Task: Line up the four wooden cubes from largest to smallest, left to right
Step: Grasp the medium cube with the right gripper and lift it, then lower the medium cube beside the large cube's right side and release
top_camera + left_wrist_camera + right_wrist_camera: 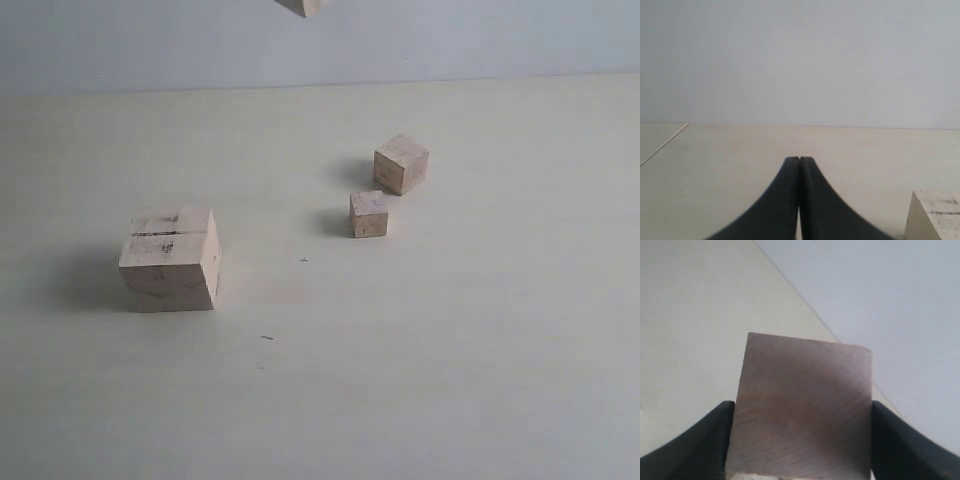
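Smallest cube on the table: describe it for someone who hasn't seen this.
On the pale table, look right of centre, away from the big streaked cube at the left. Two cubes sit close together there; the smallest cube is the nearer one, plainly smaller than the cube behind it.

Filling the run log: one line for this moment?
right tool: shut on held cube, in air | left tool: shut, empty | table: largest cube, small cube, smallest cube, unaligned

My gripper grips a wooden cube between two dark fingers, with the pale bench beyond it.
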{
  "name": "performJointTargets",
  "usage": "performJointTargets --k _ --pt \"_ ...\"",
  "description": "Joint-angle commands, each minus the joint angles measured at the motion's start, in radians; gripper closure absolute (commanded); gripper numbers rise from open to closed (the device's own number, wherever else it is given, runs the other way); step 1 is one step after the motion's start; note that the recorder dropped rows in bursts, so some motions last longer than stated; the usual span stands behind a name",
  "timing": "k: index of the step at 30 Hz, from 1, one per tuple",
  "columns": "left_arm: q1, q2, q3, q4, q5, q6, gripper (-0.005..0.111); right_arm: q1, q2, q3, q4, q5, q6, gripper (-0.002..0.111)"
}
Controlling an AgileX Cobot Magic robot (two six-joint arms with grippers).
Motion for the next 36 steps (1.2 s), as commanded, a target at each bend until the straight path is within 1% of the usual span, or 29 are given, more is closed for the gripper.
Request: performJointTargets --k 1,5,7,9,10,12,16,19,23,26,31,36 --pt "0.002 -0.007 0.000 -0.006 -0.002 -0.001 0.104 -0.042 -0.149 0.170 0.269 0.010 -0.305 0.108" --pt "0.002 -0.007 0.000 -0.006 -0.002 -0.001 0.104 -0.064 -0.214 0.371 0.408 -0.009 -0.542 0.108" --pt "0.002 -0.007 0.000 -0.006 -0.002 -0.001 0.104 -0.064 -0.209 0.471 0.458 -0.063 -0.652 0.108" --pt "0.002 -0.007 0.000 -0.006 -0.002 -0.001 0.104 -0.062 -0.191 0.540 0.521 -0.139 -0.743 0.108" --pt "0.002 -0.007 0.000 -0.006 -0.002 -0.001 0.104 -0.062 -0.171 0.579 0.575 -0.169 -0.821 0.108" --pt "0.002 -0.007 0.000 -0.006 -0.002 -0.001 0.104 -0.062 -0.129 0.608 0.662 -0.179 -0.929 0.108" --pt "0.002 -0.007 0.000 -0.006 -0.002 -0.001 0.104 -0.062 -0.021 0.608 0.779 -0.171 -1.050 0.108" --pt "0.002 -0.007 0.000 -0.006 -0.002 -0.001 0.104 -0.062 0.043 0.608 0.818 -0.173 -1.111 0.108" --pt "0.002 -0.007 0.000 -0.006 -0.002 -0.001 0.104 -0.056 0.111 0.608 0.823 -0.201 -1.114 0.108" --pt "0.002 -0.007 0.000 -0.006 -0.002 -0.001 0.104 -0.036 0.147 0.608 0.822 -0.231 -1.153 0.108" --pt "0.002 -0.007 0.000 -0.006 -0.002 -0.001 0.104 0.002 0.187 0.606 0.822 -0.337 -1.221 0.108" --pt "0.002 -0.007 0.000 -0.006 -0.002 -0.001 0.104 0.002 0.227 0.586 0.833 -0.305 -1.231 0.108"
